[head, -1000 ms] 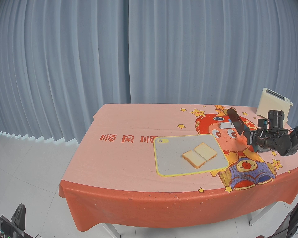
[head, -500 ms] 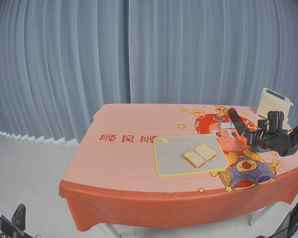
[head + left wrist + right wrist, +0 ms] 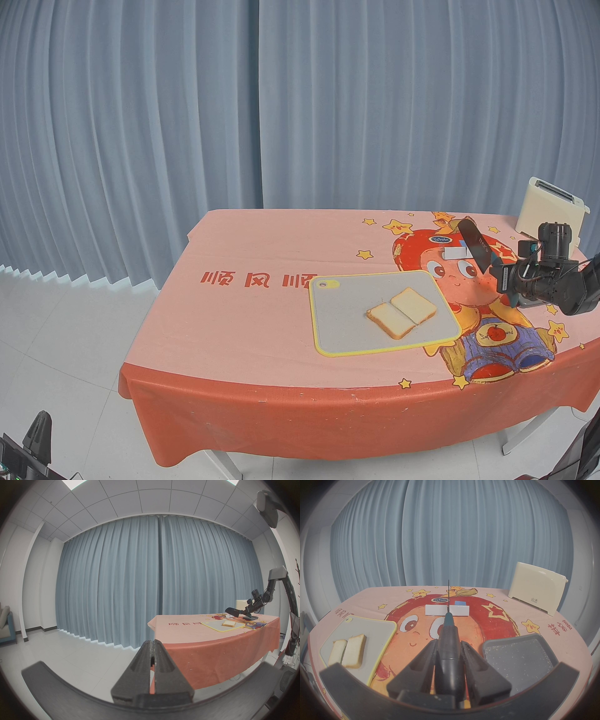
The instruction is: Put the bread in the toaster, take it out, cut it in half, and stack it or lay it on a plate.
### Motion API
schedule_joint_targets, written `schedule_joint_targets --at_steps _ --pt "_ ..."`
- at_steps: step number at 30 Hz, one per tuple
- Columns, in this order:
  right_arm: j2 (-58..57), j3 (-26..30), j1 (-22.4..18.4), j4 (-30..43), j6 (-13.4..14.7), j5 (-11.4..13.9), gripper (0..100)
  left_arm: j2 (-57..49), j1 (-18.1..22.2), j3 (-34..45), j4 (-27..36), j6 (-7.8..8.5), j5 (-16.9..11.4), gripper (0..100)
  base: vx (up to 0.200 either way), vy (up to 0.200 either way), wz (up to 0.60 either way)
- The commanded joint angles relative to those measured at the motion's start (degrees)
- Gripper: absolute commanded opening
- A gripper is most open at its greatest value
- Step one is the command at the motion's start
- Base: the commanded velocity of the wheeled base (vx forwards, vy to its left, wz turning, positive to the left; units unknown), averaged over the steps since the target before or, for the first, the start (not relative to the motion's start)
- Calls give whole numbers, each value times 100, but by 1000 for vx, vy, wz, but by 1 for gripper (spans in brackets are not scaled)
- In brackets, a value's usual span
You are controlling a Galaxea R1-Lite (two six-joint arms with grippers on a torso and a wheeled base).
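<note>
Head view: bread (image 3: 390,320) lies on the board (image 3: 344,319) as two halves, side by side and touching along the cut. The right gripper (image 3: 503,278) hangs above the table (image 3: 250,325), just off the board's right edge. It is clenched on the knife (image 3: 476,244), whose blade slants up and away past the board's far right corner. The toaster (image 3: 551,212) stands upright, well beyond that same corner.

Left wrist view: the left gripper (image 3: 153,642) has its fingers pressed together with nothing between them. It sits off the table and well apart from the board (image 3: 215,625). The bread (image 3: 229,623) rests on the board in the distance.

Right wrist view: the right gripper (image 3: 449,644) clamps the knife handle from both sides, and the blade (image 3: 448,595) shows edge-on. Both bread halves (image 3: 347,650) lie on the board (image 3: 375,630). A grey tray (image 3: 518,658) lies on the table, on the side of the gripper away from the board. The toaster (image 3: 537,586) stands beyond the tray, farther again from the board.
</note>
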Motion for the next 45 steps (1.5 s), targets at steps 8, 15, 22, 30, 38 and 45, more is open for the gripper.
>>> schedule_joint_targets --at_steps 8,15,22,30,38,45 --pt "0 6 20 0 -10 2 0 -5 0 101 -2 -4 2 0 0 0 0" --pt "-9 24 56 0 -37 -16 0 -5 -8 101 -11 -4 2 0 0 0 0" --pt "35 41 91 9 -45 -139 0 -5 0 101 -2 -4 2 0 0 0 0" --pt "132 76 91 -9 -37 -156 0 -5 0 101 -2 -4 2 0 0 0 0" --pt "123 85 82 -9 -37 -165 0 -5 -8 101 -2 -4 2 0 0 0 0" --pt "123 111 91 -9 -28 -165 0 -5 0 101 -2 -4 2 0 0 0 0"
